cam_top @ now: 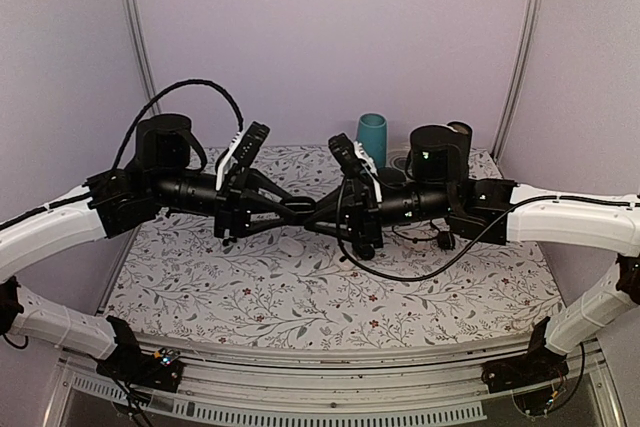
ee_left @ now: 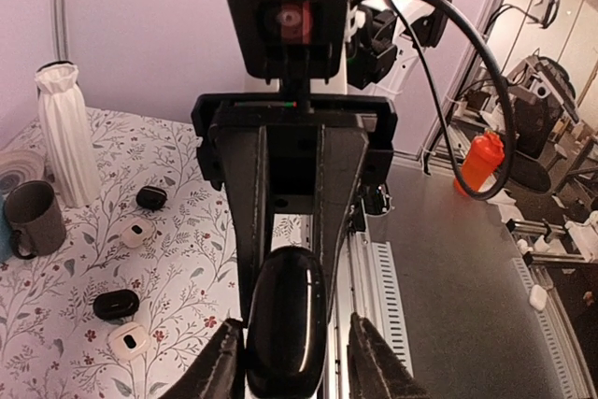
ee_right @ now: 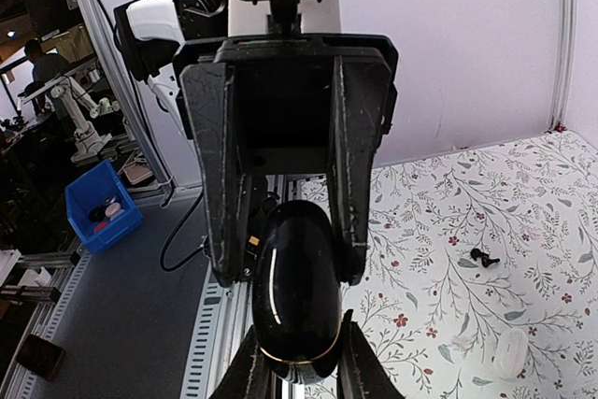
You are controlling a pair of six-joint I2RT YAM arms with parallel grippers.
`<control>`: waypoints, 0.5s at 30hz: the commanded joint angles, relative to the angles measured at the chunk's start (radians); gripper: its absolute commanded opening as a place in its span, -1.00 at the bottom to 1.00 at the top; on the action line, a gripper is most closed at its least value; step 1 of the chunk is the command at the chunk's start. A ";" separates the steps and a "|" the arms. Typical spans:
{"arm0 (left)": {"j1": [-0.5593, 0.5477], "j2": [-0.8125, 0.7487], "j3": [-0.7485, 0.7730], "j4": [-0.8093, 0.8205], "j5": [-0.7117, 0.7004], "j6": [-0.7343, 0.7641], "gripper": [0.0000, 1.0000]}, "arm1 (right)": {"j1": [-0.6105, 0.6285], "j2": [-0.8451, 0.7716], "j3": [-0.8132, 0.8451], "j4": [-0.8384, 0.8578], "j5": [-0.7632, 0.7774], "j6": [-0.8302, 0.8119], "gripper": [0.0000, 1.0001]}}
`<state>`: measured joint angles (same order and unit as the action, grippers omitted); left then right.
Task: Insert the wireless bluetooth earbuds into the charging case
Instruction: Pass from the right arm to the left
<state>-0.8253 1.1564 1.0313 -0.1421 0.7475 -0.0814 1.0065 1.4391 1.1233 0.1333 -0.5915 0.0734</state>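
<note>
My charging case (ee_right: 297, 287) is a glossy black oval with its lid shut. It is held off the counter (ee_right: 523, 193), lengthwise between my left jaws at one end and my right jaws at the other. One tiny dark earbud (ee_right: 483, 256) lies on the counter, left of my left jaws.

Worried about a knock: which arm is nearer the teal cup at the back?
Right. The right arm passes just in front of the teal cup; the left arm lies well off to its left.
</note>
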 commanded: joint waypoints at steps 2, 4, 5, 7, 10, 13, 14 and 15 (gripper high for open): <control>-0.017 0.001 0.021 0.000 -0.008 0.004 -0.56 | -0.010 0.011 0.030 0.008 -0.017 0.013 -0.95; -0.016 -0.003 0.016 0.013 -0.016 -0.001 -0.92 | -0.010 0.013 0.028 0.008 -0.010 0.014 -0.95; -0.015 -0.008 0.012 0.025 -0.016 -0.004 -1.00 | -0.011 0.012 0.027 0.011 -0.005 0.014 -0.94; -0.015 -0.016 -0.004 0.064 -0.013 -0.019 -1.00 | -0.011 0.009 0.018 0.023 0.006 0.018 -0.87; -0.016 -0.029 -0.041 0.155 -0.010 -0.059 -1.00 | -0.014 0.001 -0.011 0.086 0.025 0.038 -0.48; -0.015 -0.036 -0.087 0.256 -0.014 -0.117 -1.00 | -0.013 -0.004 -0.042 0.173 0.026 0.068 -0.18; -0.016 -0.037 -0.098 0.301 -0.013 -0.134 -1.00 | -0.013 -0.002 -0.048 0.196 0.026 0.079 -0.13; -0.015 -0.037 -0.107 0.318 -0.015 -0.147 -1.00 | -0.013 0.000 -0.053 0.216 0.022 0.087 -0.10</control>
<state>-0.8276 1.1355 0.9668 0.0017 0.7315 -0.1459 0.9997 1.4429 1.1000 0.2203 -0.5892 0.1204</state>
